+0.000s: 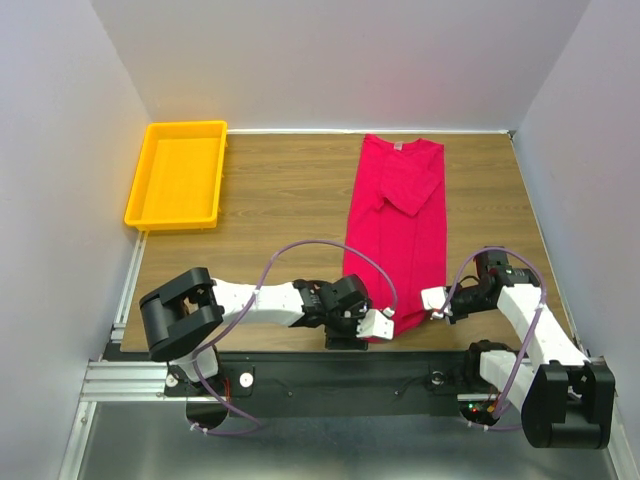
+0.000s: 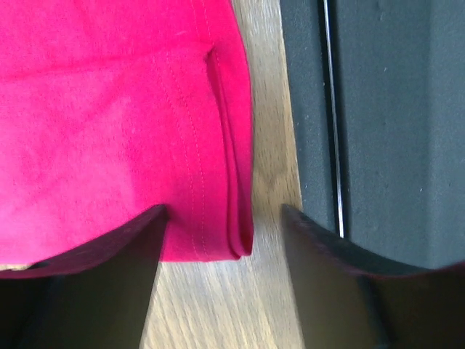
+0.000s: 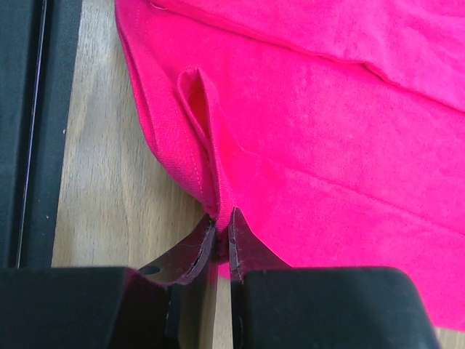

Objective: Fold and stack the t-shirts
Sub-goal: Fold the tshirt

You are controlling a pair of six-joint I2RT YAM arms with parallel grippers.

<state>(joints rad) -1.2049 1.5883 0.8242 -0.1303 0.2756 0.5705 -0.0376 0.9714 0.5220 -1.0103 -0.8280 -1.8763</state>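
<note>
Our left claw [image 1: 378, 324] stands released, its jaws astride the shirt's [image 1: 396, 220] near left hem corner. Our right claw [image 1: 437, 300] is clenched on a fold of the near right hem. The shirt lies folded lengthwise from the bench's [image 1: 270, 200] near edge to its far edge.

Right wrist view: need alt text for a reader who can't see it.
The right gripper, shut, pinches a raised fold at the hemmed edge of the red t-shirt, which fills the upper right. The wooden table shows left of the cloth, with a black rail along the far left edge.
</note>
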